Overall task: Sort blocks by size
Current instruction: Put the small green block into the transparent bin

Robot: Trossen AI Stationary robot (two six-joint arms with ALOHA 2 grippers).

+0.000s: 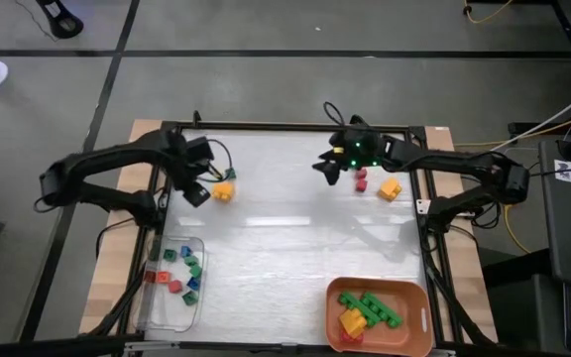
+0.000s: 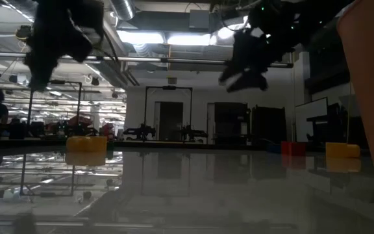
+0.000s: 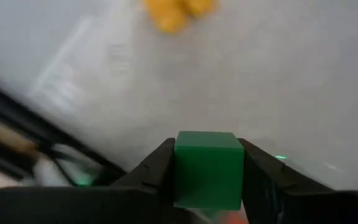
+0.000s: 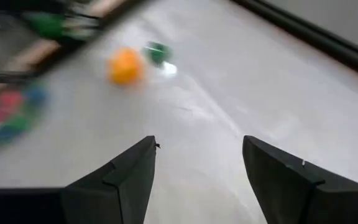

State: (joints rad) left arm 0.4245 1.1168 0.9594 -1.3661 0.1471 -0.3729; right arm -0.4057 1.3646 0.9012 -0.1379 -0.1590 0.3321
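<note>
Left pincer (image 3: 208,186) pinches a small green cube (image 3: 208,167) above the worktop (image 1: 295,238) at 10 o'clock, presumably bound for the clear tray (image 1: 157,312) of small blocks at 7. Right pincer (image 4: 197,180) hovers spread at 1 o'clock.

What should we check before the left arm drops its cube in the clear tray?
1. Left pincer shut on small green cube: ok.
2. Cube square between the fingers: ok.
3. Clear tray holding only small cubes: ok.
4. Left pincer above the tray: not ok, it is beside the yellow block.
5. Right pincer open and empty: ok.
6. Right arm away from the tray: ok, near the red block.
</note>
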